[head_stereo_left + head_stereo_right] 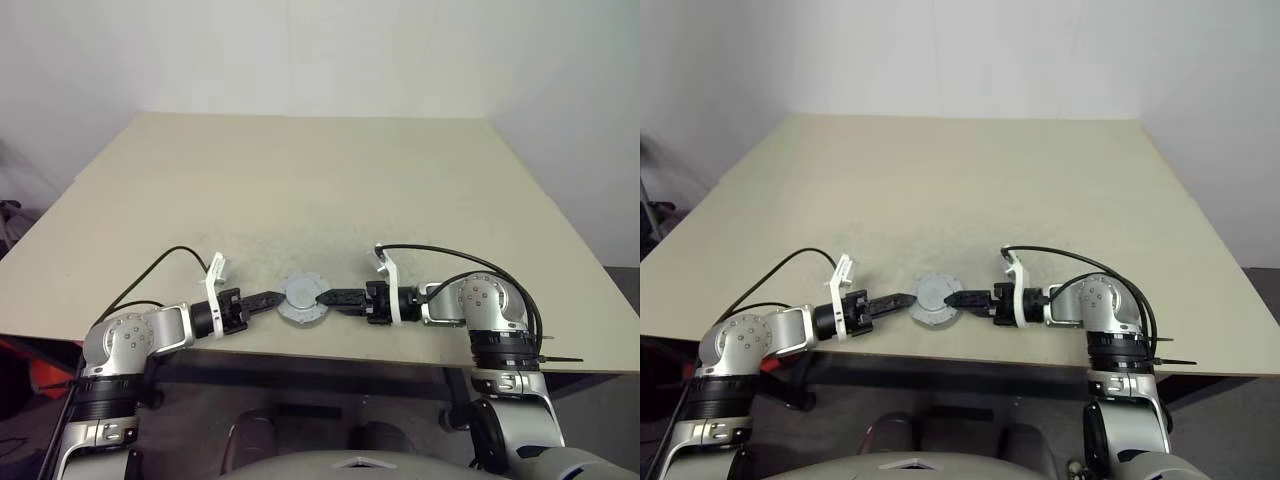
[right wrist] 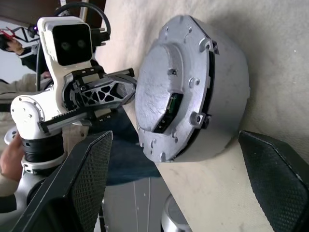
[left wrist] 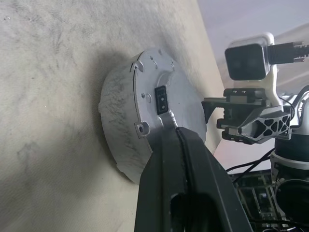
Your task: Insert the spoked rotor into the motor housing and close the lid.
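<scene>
The motor housing (image 3: 118, 121) stands on the table near its front edge, a round silver cup. The lid (image 1: 300, 297), a grey disc with a notched edge, lies on top of it and covers its inside. The spoked rotor is hidden. My left gripper (image 1: 277, 297) is shut, and its tips touch the housing's left side at the lid's rim (image 3: 164, 92). My right gripper (image 1: 323, 297) is open on the housing's right side. One finger (image 2: 91, 164) and the other (image 2: 265, 164) stand to either side of the housing (image 2: 227, 92), apart from it.
The beige table (image 1: 320, 190) stretches wide behind the housing. Its front edge (image 1: 300, 345) runs just below both grippers. A person's hand (image 2: 6, 162) shows beyond the table's edge in the right wrist view.
</scene>
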Tool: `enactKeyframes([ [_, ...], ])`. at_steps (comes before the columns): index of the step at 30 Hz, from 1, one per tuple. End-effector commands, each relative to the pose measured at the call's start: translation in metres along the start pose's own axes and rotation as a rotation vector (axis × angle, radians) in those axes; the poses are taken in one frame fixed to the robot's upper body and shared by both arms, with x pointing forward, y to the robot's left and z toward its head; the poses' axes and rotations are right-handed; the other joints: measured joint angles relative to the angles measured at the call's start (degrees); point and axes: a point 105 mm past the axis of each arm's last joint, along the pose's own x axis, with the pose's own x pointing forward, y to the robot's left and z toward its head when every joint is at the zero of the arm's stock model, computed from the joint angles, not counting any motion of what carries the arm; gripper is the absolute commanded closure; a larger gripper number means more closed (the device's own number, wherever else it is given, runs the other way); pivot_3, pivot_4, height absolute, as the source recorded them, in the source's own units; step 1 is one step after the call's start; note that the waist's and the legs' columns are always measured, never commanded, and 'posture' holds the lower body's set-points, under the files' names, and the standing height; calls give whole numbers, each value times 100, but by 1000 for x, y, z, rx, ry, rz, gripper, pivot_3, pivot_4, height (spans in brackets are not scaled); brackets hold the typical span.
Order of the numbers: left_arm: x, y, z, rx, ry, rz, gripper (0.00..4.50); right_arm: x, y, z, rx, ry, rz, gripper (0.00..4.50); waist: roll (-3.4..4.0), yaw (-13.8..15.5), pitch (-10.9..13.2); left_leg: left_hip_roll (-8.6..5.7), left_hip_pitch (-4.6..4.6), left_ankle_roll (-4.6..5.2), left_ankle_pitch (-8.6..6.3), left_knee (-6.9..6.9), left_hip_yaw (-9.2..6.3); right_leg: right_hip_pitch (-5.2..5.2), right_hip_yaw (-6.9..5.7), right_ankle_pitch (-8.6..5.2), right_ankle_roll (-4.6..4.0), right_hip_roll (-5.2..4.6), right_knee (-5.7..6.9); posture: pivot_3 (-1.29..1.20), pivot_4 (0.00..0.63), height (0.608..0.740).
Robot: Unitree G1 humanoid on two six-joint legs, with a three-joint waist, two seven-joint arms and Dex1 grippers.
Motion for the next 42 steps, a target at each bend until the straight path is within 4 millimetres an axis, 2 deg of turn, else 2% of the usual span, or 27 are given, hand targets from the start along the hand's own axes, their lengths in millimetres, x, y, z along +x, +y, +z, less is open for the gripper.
enactKeyframes([
  [1, 3, 1, -1, 14, 10, 23, 4500, 7, 14, 8, -16, -16, 63, 213, 0, 9, 0, 0, 0, 0, 0, 0, 0, 0, 0, 0, 0, 0, 0, 0, 0, 740],
  [6, 2, 2, 3, 23, -2, 30, 4500, 21, 11, 14, 17, -41, 61, 213, 0, 32, -1, 3, 4, 0, 0, -2, 1, -3, 0, 0, 0, 2, 0, 0, 0, 740],
  [21, 0, 5, 6, 24, -31, 48, 4500, 40, 29, 20, 24, -34, 124, 213, 1, -78, -1, 7, 12, -4, 2, -9, 0, -8, 2, 0, 1, 8, 0, 0, 0, 740],
  [24, 1, 5, 6, 23, -34, 48, 4500, 44, 38, 20, 14, -25, 157, 844, 1, -85, -1, 7, 11, -4, 2, -9, 0, -9, 2, 0, 1, 8, 0, 0, 0, 740],
  [27, 1, 5, 6, 24, -35, 48, 4500, 44, 43, 19, 5, -19, 175, 1781, 2, -89, 0, 6, 4, -4, 2, -10, 0, -18, 2, 0, 1, 10, 1, 0, 0, 740],
  [35, 3, 6, 8, 30, -36, 49, 4500, 45, 44, 23, 8, -35, 178, 1781, 2, -91, 0, 8, 6, -4, 2, -12, 0, -18, 3, 0, 1, 23, 0, 0, 0, 740],
  [40, 4, 7, 7, 30, -37, 49, 4500, 45, 45, 25, 10, -39, 178, 3113, 5, -82, 3, 9, 6, -16, 9, -13, -1, -20, 8, 0, 0, 35, -1, 0, 0, 740],
  [41, 4, 7, 7, 30, -38, 50, 4500, 45, 45, 24, 7, -37, 177, 3334, 6, -82, 3, 9, 3, -17, 10, -12, -1, -22, 8, -1, 1, 36, -2, 0, 0, 740],
  [42, 4, 7, 7, 29, -38, 49, 4500, 45, 45, 24, 6, -36, 174, 3373, 5, -80, 3, 9, 0, -17, 10, -12, -2, -24, 12, 0, 1, 35, -2, 0, 0, 740],
])
